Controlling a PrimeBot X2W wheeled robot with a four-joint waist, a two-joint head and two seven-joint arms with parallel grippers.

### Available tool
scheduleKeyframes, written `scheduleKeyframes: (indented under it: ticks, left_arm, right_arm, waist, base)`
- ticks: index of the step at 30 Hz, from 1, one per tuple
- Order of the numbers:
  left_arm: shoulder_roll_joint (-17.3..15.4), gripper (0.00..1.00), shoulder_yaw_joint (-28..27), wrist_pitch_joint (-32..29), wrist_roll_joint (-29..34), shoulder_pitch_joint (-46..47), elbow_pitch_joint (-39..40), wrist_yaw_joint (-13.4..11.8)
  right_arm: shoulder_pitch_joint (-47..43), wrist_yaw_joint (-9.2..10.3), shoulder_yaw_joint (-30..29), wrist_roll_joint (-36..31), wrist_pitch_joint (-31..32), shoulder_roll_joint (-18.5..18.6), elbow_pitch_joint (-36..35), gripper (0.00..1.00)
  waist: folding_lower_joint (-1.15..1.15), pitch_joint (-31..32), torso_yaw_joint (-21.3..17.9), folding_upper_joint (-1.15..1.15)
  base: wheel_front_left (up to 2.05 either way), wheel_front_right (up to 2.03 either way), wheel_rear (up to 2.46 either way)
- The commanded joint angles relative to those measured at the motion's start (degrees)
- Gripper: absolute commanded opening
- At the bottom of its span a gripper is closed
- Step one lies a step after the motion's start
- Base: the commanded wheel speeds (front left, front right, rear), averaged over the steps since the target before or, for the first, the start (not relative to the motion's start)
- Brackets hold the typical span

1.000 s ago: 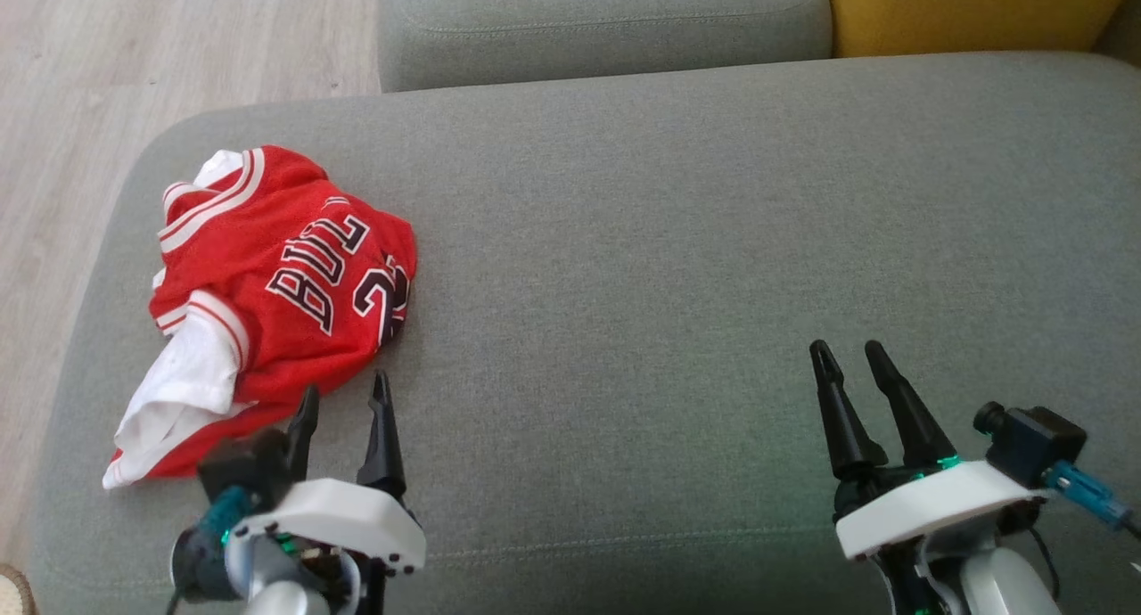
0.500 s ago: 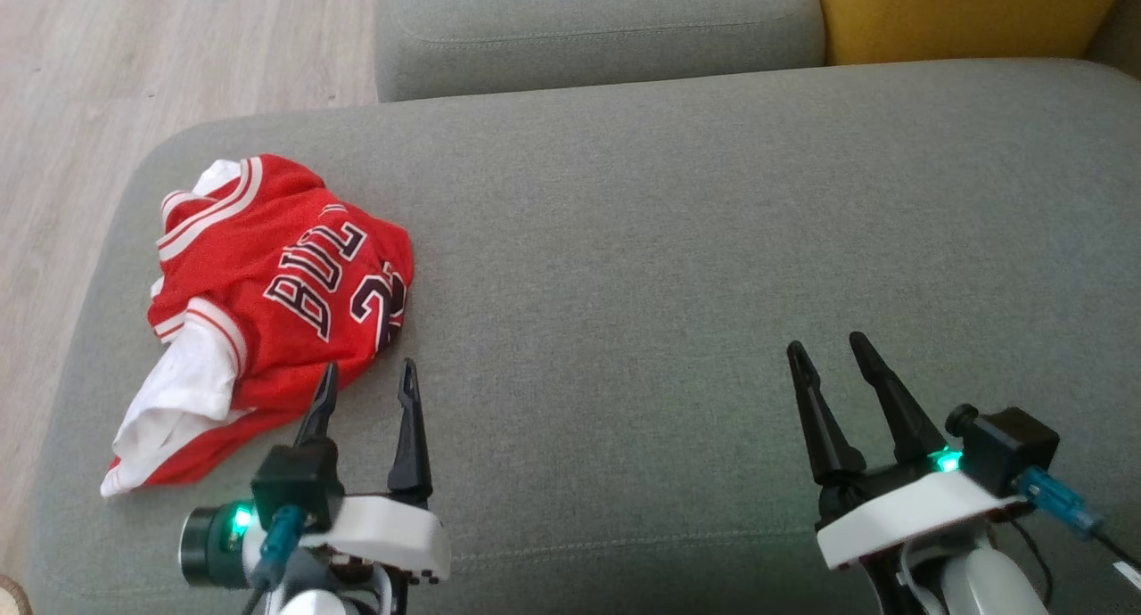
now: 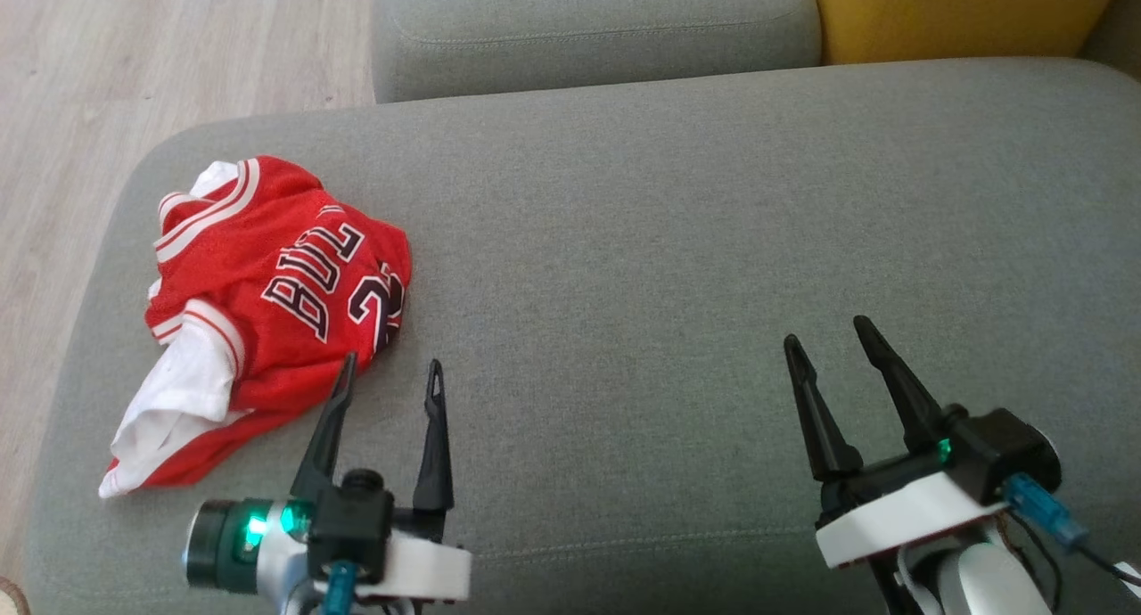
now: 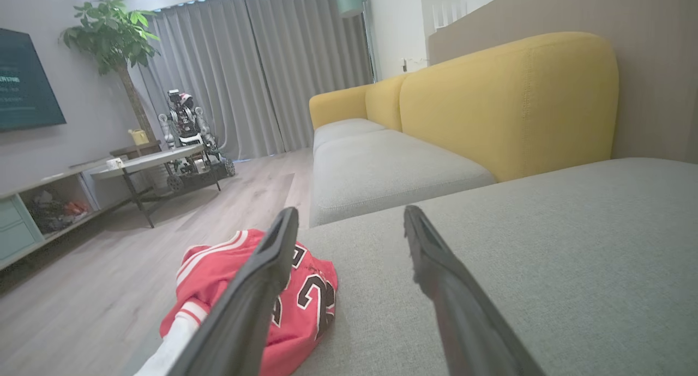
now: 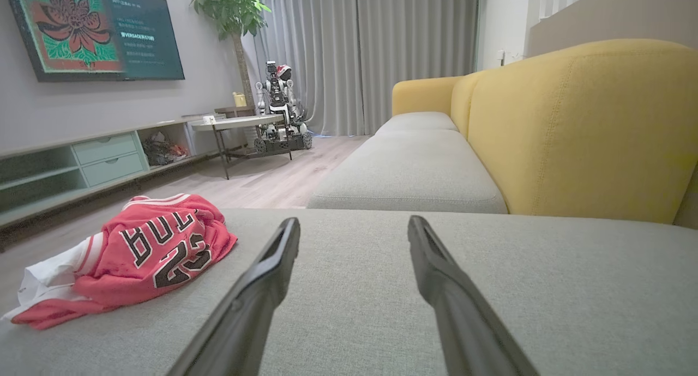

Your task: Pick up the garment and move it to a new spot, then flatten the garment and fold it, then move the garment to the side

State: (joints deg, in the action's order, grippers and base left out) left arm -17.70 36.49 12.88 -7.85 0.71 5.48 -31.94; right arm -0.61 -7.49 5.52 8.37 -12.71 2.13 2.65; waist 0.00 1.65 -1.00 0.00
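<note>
The garment (image 3: 267, 294) is a crumpled red jersey with white trim and black lettering, lying at the left end of the grey sofa cushion (image 3: 677, 232). It also lies low left in the left wrist view (image 4: 305, 305) and at the left in the right wrist view (image 5: 147, 250). My left gripper (image 3: 389, 372) stands open just right of the jersey's near edge, its left fingertip beside the cloth, nothing between the fingers. My right gripper (image 3: 827, 332) stands open over bare cushion far to the right.
A second grey cushion (image 3: 597, 27) and a yellow backrest (image 3: 963, 13) lie beyond. Wooden floor (image 3: 107, 71) runs past the cushion's left edge. The wrist views show a low table (image 5: 240, 124), a TV unit (image 5: 87, 158), a plant and another robot (image 5: 278, 111) far off.
My left gripper has shifted right and turned, its fingers still spread wide beside the jersey's near corner. The right gripper has turned slightly. The jersey has not moved.
</note>
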Motion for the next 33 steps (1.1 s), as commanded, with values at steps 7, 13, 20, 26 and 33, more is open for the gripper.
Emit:
scheduleKeyframes:
  ticks: [7,13,20,26,33]
  left_arm:
    - [-1.91,1.0,0.54,1.85,5.7,3.78,3.55,-2.31]
    - [-1.54,1.0,0.48,2.12,6.4,3.55,3.48,-1.79]
    - [-0.32,1.0,-0.66,2.12,5.89,2.88,3.09,-0.03]
    - [0.77,1.0,-2.0,2.12,5.69,2.03,2.55,1.32]
    - [2.23,1.0,-3.88,2.12,5.46,0.45,2.18,2.72]
  right_arm:
    - [2.63,0.0,1.32,-6.73,-2.02,0.74,-3.22,1.0]
    - [2.51,0.0,0.85,-8.2,-2.29,0.75,-3.38,1.0]
    - [2.03,0.0,0.88,-8.47,-2.29,0.75,-3.32,1.0]
    - [1.62,0.0,1.12,-8.72,-2.29,0.75,-3.58,1.0]
    - [0.15,0.0,1.63,-9.11,-2.29,0.75,-3.69,1.0]
  waist:
    - [0.0,-0.28,0.12,0.0]
    - [0.0,-0.47,0.87,0.0]
    - [0.0,-0.41,3.39,0.0]
    - [0.0,-0.29,6.6,0.0]
    - [0.0,0.46,11.87,0.0]
  base:
    - [0.0,0.0,0.0]
    - [0.0,0.0,0.0]
    - [0.0,0.0,0.0]
    - [0.0,0.0,0.0]
    - [0.0,0.0,0.0]
